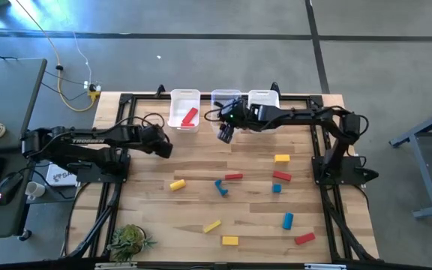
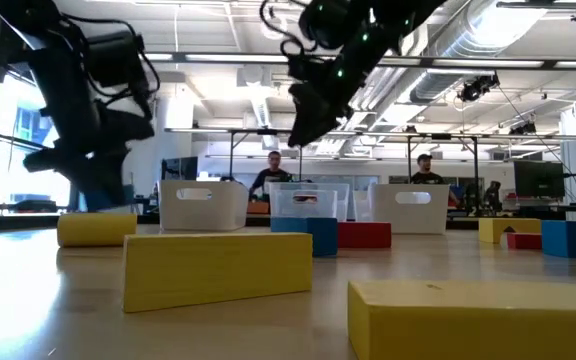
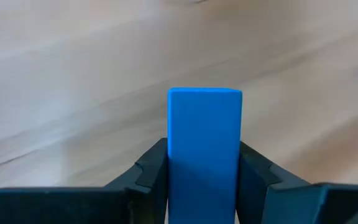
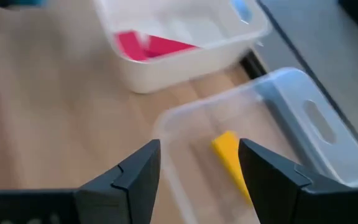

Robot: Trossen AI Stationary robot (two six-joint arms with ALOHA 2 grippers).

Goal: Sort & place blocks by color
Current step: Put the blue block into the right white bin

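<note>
My left gripper (image 3: 204, 158) (image 1: 162, 144) is over the table's left part, below the left bin, shut on a blue block (image 3: 204, 118). My right gripper (image 4: 199, 155) (image 1: 226, 134) hangs open and empty just in front of the middle bin (image 1: 227, 101). In that clear bin a yellow block (image 4: 227, 152) lies on the floor. A red block (image 1: 190, 116) lies in the left bin (image 1: 184, 96). Several red, yellow and blue blocks lie loose on the table, among them a yellow one (image 1: 176, 184), a blue one (image 1: 220, 187) and a red one (image 1: 233, 177). My left gripper pinches the blue block between its two fingers (image 3: 151, 171), which sit on two opposite long faces (image 3: 174, 155). The block's free end (image 3: 204, 96) sticks out past the fingertips. No part of it shows touching the table.
A third bin (image 1: 263, 97) stands to the right of the middle one along the far edge. More blocks (image 1: 281, 158) (image 1: 287, 220) (image 1: 229, 241) lie over the table's middle and right. A small plant (image 1: 130, 238) sits at the near left corner. People show in the room beyond.
</note>
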